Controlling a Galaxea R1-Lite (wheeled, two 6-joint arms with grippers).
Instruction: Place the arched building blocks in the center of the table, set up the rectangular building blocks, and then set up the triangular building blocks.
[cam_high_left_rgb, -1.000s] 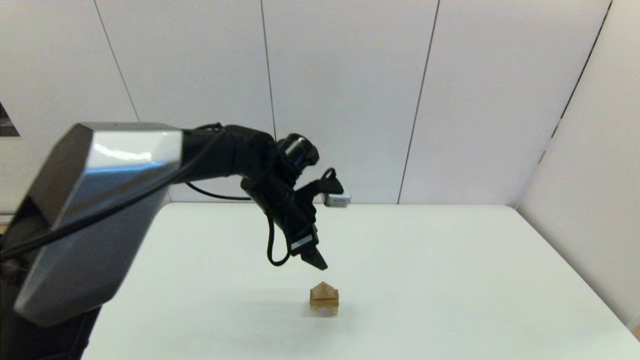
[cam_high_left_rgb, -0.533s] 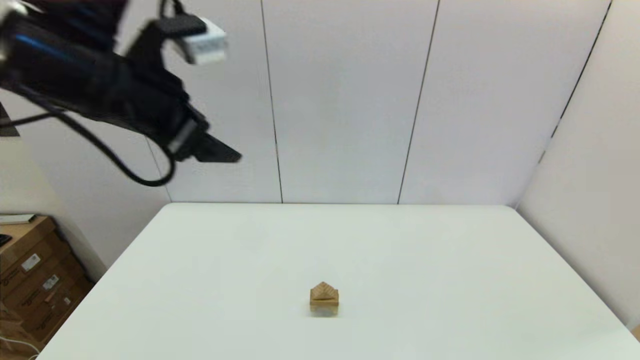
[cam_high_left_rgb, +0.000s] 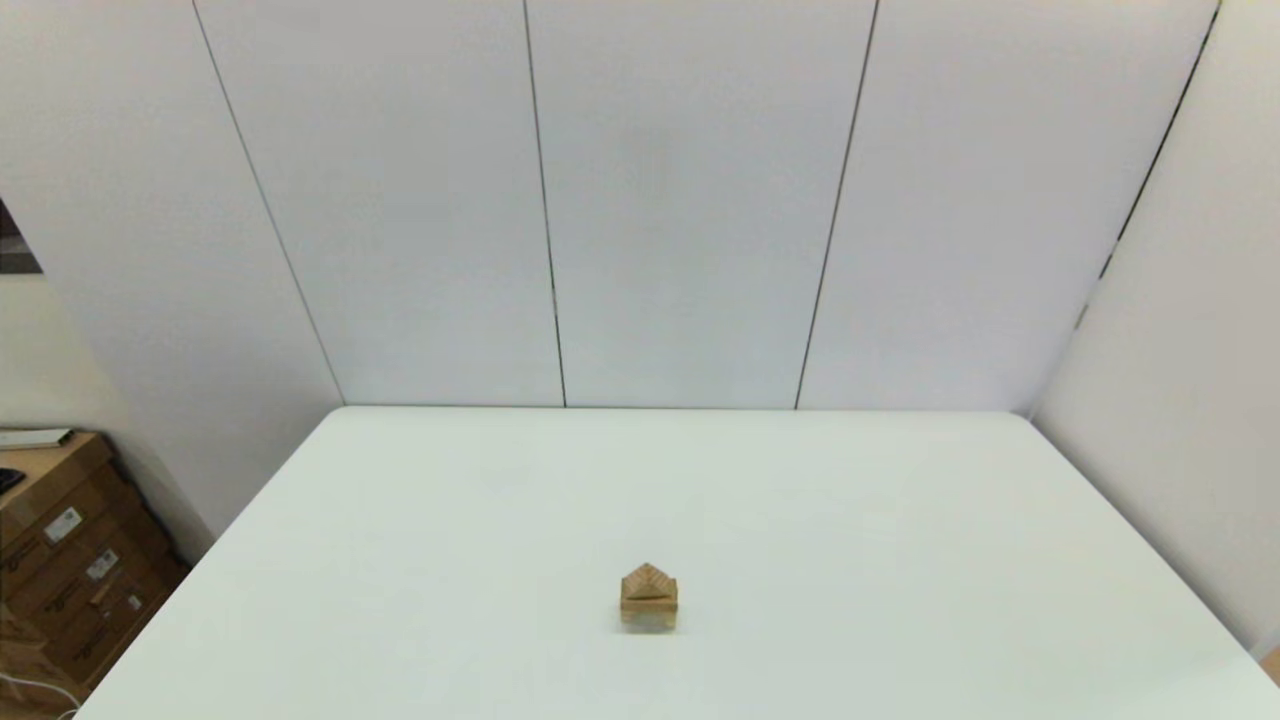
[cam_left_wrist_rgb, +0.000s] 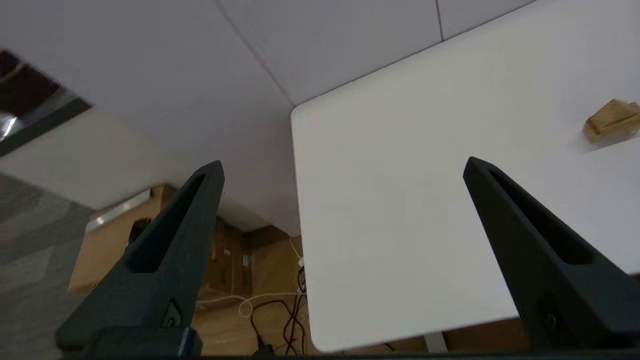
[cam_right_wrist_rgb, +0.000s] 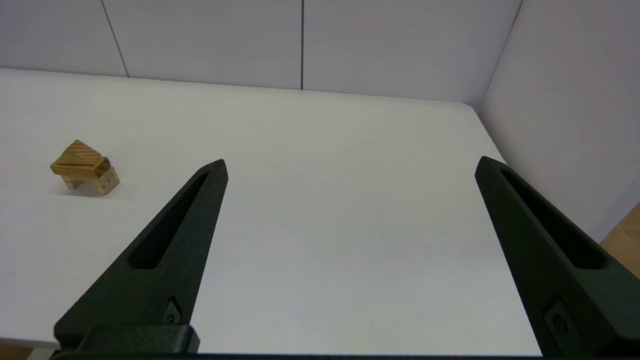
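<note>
Blocks stand stacked as one small house near the middle of the white table (cam_high_left_rgb: 420, 560), a little toward its near edge. At the bottom sits the arched building block (cam_high_left_rgb: 648, 620), its hollow facing down against the tabletop. On it lies the thin rectangular building block (cam_high_left_rgb: 648, 599), flat across the arch. On top rests the triangular building block (cam_high_left_rgb: 648, 578), peak upward, its striped end grain facing the robot. All three touch one another and nothing else touches them.

Neither arm appears in the head view. The left pincer (cam_left_wrist_rgb: 342, 167) hangs high by the table's near edge, toward its near left corner, fingers spread wide and grasping nothing; one finger (cam_left_wrist_rgb: 165, 250) shows over the floor and the cardboard boxes (cam_high_left_rgb: 70, 570) beside the table, the other over the tabletop. The stack lies well apart from it, toward the table's middle.

The right pincer (cam_right_wrist_rgb: 350, 165) hovers over the right part of the table near the near edge, likewise released, with its fingers (cam_right_wrist_rgb: 165, 240) far apart and empty. From there the stack sits well off toward the table's middle, with the rectangular slab jutting slightly past the arch.

Grey wall panels (cam_high_left_rgb: 680, 200) rise behind the far edge.
</note>
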